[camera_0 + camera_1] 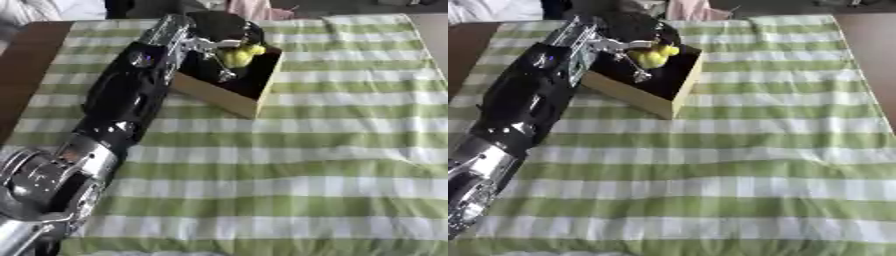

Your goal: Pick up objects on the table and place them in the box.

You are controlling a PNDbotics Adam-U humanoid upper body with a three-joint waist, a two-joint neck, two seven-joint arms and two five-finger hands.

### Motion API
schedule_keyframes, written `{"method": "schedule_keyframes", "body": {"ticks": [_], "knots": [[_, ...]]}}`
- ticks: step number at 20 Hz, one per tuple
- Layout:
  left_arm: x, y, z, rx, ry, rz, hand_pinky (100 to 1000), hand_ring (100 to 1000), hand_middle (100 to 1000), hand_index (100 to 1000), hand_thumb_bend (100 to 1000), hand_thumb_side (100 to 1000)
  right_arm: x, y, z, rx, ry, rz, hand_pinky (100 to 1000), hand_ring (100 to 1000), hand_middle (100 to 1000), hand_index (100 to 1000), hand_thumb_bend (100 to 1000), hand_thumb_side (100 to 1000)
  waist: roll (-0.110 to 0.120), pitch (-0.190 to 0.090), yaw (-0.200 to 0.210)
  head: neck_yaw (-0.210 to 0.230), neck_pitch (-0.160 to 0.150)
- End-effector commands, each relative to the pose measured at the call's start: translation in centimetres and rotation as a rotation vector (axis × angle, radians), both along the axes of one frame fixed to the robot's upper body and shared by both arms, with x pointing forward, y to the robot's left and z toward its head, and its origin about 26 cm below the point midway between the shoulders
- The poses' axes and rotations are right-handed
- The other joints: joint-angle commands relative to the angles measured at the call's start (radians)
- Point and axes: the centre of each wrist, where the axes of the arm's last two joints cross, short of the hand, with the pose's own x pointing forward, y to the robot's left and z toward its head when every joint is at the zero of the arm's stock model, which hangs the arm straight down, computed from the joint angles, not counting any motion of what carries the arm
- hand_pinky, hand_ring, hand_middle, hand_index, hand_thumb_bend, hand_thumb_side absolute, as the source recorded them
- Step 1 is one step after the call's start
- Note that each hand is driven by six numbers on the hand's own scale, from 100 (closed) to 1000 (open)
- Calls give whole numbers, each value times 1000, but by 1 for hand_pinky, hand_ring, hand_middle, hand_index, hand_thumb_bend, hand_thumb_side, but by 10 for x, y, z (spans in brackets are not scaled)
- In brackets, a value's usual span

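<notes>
Left robot hand (219,47) was over the box (229,95), fingers curled round a yellow object (241,55) just above the box's dark inside. Risk: opening too high could bounce it over the box's near wall onto the table (332,165).

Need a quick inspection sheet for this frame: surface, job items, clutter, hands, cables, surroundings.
Surface: green-and-white checked tablecloth, wrinkled; bare brown table at left.
Job's things: open cardboard box, dark inside; yellow object over it.
Clutter: nothing seen on the cloth.
Hands: left robot hand over the box, fingers curled at the yellow object; right robot hand not in view.
Cables: nothing seen.
Surroundings: pink and white fabric beyond the far edge.
</notes>
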Motion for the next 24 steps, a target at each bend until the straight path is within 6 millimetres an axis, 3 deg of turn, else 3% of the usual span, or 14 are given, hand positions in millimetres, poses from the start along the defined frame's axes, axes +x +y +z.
{"method": "schedule_keyframes", "body": {"ticks": [1, 2, 6, 8, 16, 18, 23, 24], "knots": [[0, 0, 13, -21, -31, 10, 803, 923, 865, 943, 123, 243, -2, 0, 7, -9, -23, 8, 641, 717, 742, 771, 100, 734, -4, -15, 0, -1, -7], [-1, 0, 15, -22, -37, 13, 835, 943, 877, 951, 146, 326, -2, 0, 7, -9, -23, 8, 641, 717, 742, 771, 100, 733, -4, -15, 0, -2, -7], [-3, 0, 19, 6, -77, 27, 912, 997, 910, 977, 378, 713, -2, 0, 7, -8, -24, 9, 642, 718, 741, 771, 100, 732, -6, -16, 1, -4, -5], [-3, 0, 19, 29, -89, 35, 929, 1000, 917, 981, 440, 822, -2, 0, 6, -6, -24, 8, 642, 718, 741, 771, 100, 732, -7, -17, 2, -4, -5], [-3, 0, 15, 32, -92, 20, 924, 1000, 917, 980, 478, 826, -2, 0, 6, -1, -22, 8, 642, 718, 741, 771, 100, 732, -8, -17, 4, -5, -4], [-4, 0, 15, 8, -95, 18, 893, 981, 895, 965, 359, 730, -2, 0, 5, 2, -21, 8, 642, 718, 740, 771, 100, 732, -9, -17, 4, -5, -2], [-6, 2, 21, -79, -112, 7, 868, 957, 874, 949, 234, 664, -3, 0, 6, 3, -23, 7, 643, 718, 740, 771, 100, 728, -11, -19, 4, -6, 1], [-8, 3, 24, -106, -122, 1, 848, 939, 862, 940, 148, 599, -3, 0, 6, 3, -24, 6, 644, 719, 740, 771, 100, 727, -12, -20, 5, -7, 1]]}}
